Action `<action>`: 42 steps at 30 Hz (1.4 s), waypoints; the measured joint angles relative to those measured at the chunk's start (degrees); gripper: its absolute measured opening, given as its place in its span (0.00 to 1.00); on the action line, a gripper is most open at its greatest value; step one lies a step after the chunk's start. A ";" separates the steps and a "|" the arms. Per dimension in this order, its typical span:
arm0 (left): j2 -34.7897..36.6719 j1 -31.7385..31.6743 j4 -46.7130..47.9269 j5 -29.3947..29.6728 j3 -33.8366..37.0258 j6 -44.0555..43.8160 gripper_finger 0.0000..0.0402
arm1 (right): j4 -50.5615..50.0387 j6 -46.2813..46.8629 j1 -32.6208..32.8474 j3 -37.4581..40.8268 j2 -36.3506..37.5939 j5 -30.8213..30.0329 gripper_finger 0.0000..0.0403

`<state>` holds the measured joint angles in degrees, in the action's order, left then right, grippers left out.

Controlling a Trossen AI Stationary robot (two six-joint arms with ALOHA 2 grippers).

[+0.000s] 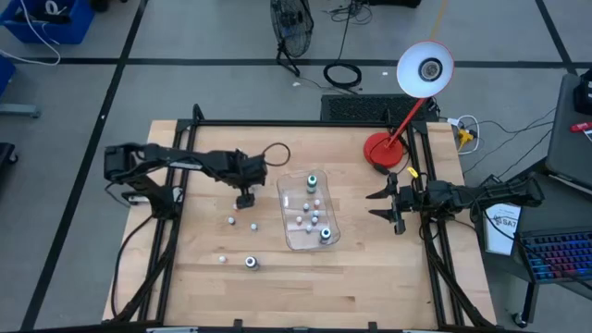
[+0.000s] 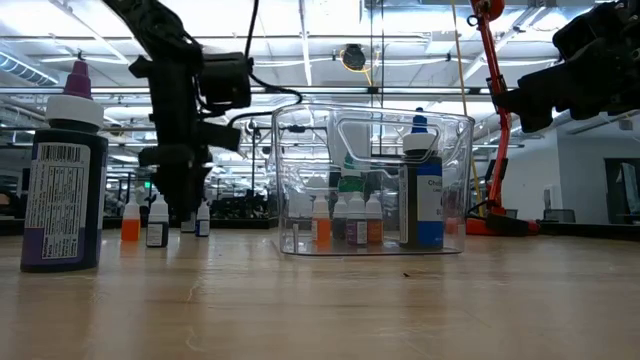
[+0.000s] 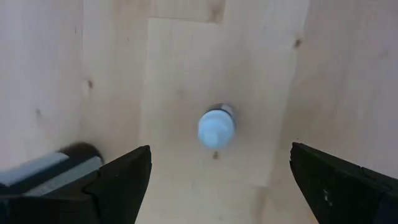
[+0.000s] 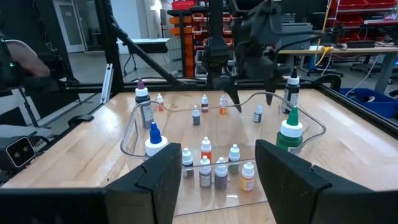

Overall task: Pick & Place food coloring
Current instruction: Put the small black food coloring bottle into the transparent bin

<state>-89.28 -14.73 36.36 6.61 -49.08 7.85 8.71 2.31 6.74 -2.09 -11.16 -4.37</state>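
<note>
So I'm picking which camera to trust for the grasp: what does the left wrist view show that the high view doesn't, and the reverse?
Only the left wrist view: the left gripper open, straddling one white-capped bottle seen cap-on.
Only the high view: the clear tray with bottles inside, loose bottles on the table, and the right gripper waiting beside the tray.
Both: the bare wood of the table.

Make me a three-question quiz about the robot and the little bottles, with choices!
1. Where is the left gripper?
A. inside the tray
B. above a small bottle on the table, beside the clear tray
C. by the lamp

2. What colour is the lamp's base?
A. red
B. green
C. yellow

3. How are the left gripper's fingers?
A. shut on a bottle
B. open, holding nothing
C. hidden

Answers: 1 B, its wrist view looks down on a white-capped bottle on wood. 2 A, the high view shows it red. 3 B, they stand wide either side of the bottle.
</note>
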 joint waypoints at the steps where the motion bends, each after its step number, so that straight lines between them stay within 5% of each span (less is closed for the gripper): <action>1: -0.50 0.27 -0.14 0.96 0.00 1.49 0.94 | 0.00 0.00 0.00 0.00 -0.01 -0.02 0.47; 36: -2.48 0.67 -4.65 -1.55 0.00 3.67 0.94 | 0.00 0.00 0.00 0.00 0.00 -0.01 0.47; 42: -2.48 0.67 -4.61 -1.55 0.00 3.89 0.80 | 0.00 0.00 0.00 0.00 0.00 -0.02 0.48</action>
<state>-91.77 -14.06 31.75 5.06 -49.08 11.73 8.71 2.31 6.74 -2.09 -11.16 -4.38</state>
